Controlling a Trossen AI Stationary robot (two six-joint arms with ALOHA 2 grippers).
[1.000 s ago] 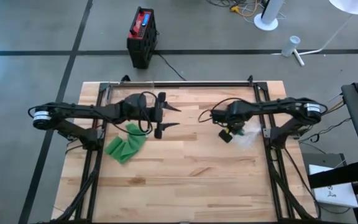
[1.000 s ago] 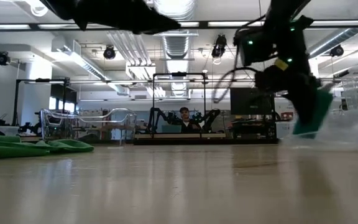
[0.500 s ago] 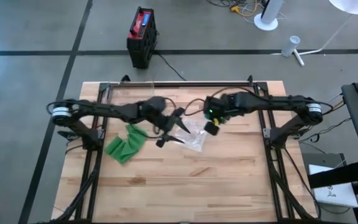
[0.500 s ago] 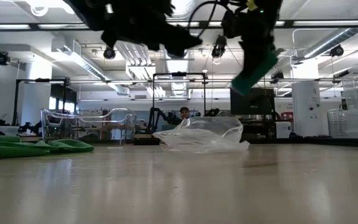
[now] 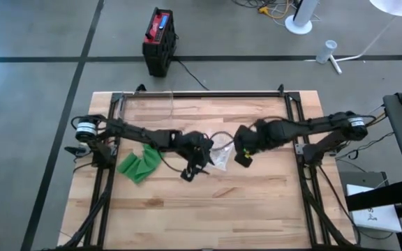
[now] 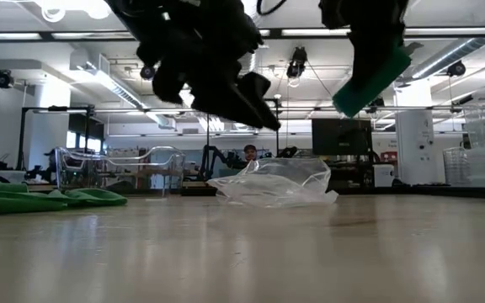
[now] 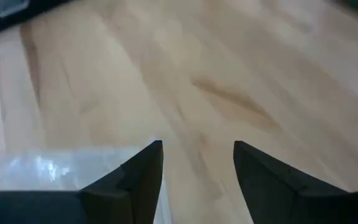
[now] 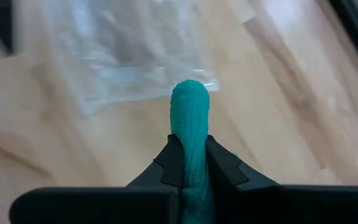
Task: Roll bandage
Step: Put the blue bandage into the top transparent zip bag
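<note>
While the right gripper hangs above the middle of the bench, its fingers are clamped flat on a rolled green bandage, which stands out past the fingertips with nothing beneath it. That roll reads as light, soft, knitted fabric: it should compress under the pads and may unwind if held loosely, so a firm pinch across its wound body, as now, is judged the correct hold. Just beside it, the left gripper is lowered toward a crumpled clear plastic bag lying at mid-bench, its fingers parted and holding nothing. Thin film of this kind is likely slippery and will slide, so a raised fold is the better purchase. More green bandage, loose and unrolled, lies near the bench's left edge.
</note>
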